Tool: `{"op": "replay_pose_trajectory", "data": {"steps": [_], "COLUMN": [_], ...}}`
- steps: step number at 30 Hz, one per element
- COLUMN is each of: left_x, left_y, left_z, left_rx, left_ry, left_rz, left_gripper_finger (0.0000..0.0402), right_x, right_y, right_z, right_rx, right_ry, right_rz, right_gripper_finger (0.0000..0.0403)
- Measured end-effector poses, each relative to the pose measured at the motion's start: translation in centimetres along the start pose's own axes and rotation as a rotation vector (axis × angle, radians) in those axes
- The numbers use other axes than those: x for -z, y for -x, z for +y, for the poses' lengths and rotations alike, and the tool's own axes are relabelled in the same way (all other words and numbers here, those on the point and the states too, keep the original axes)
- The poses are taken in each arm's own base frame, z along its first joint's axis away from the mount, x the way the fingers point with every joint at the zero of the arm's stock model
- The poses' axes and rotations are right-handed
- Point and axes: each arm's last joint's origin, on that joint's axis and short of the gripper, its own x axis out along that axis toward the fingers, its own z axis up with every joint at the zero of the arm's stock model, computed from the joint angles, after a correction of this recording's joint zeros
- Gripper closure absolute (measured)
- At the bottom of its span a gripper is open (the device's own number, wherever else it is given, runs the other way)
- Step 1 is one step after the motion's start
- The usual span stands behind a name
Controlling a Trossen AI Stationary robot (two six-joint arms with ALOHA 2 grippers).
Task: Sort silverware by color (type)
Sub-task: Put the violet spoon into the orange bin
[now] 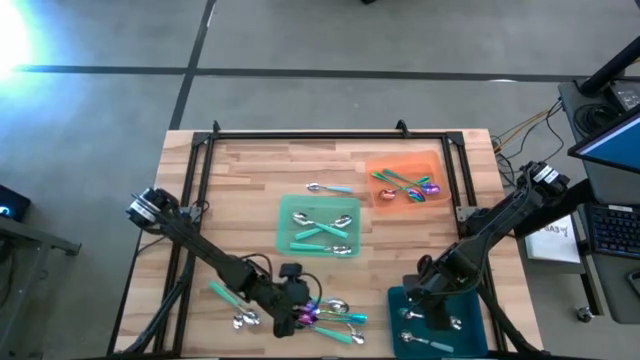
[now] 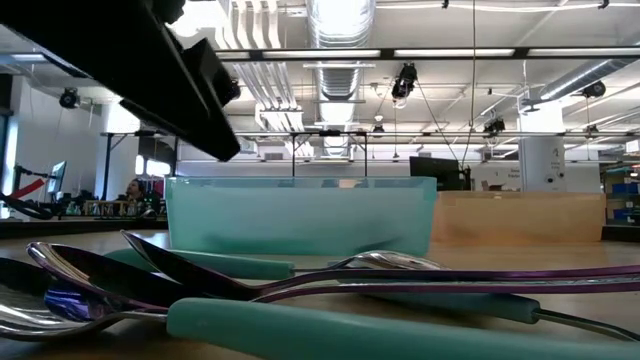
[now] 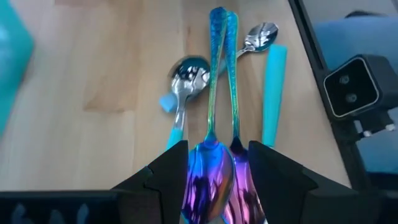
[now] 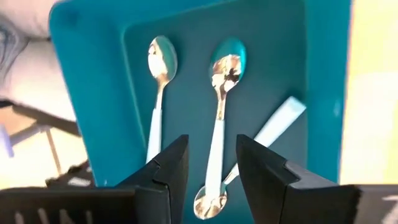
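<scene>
A pile of silverware lies near the table's near edge: silver spoons with teal handles and iridescent purple ones. My left gripper is low over this pile. In the left wrist view, my left gripper has two iridescent spoons below its fingers. My right gripper hovers open over the dark teal tray. In the right wrist view, my right gripper looks down on silver spoons with pale handles lying flat in that tray. My left gripper is part open above the bowls of the two iridescent spoons, not yet touching them. The fingers come from above, pointing along the spoons. The handles reach away from the fingers and lie on the table.
An orange tray at the far right holds iridescent spoons. A light green tray in the middle holds teal-handled spoons. One spoon lies loose between them, and two more lie left of the pile. A black frame edges the table.
</scene>
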Motion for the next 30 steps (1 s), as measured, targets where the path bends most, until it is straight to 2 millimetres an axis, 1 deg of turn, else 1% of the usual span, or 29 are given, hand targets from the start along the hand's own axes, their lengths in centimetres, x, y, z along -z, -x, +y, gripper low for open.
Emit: {"op": "replay_pose_trajectory", "data": {"steps": [5,12,18,21,30], "left_x": [-0.4,-0.2,0.0,0.1,-0.5], "left_y": [-1.1,-3.2,-5.0,-5.7,-6.1], "left_z": [-0.5,-0.8,-1.0,-1.0,-0.1], "left_rx": [-0.006,-0.025,-0.037,-0.045,-0.063], "left_ry": [-0.098,-0.137,-0.226,-0.267,-0.282], "left_rz": [0.009,0.043,0.063,0.078,0.082], "left_gripper_finger": [0.0249,0.0249,0.0252,0.0263,0.0321], "right_x": [-0.1,-0.3,-0.3,-0.4,-0.5], "right_y": [0.0,0.0,0.0,0.0,0.1], "right_z": [-0.1,-0.2,-0.2,-0.3,-0.2], "right_rx": [0.030,0.065,0.080,0.091,0.091], "right_ry": [-0.071,-0.128,-0.142,-0.164,-0.161], "right_rz": [-0.039,-0.091,-0.118,-0.137,-0.162], "right_gripper_finger": [0.0280,0.0280,0.0280,0.0280,0.0280]}}
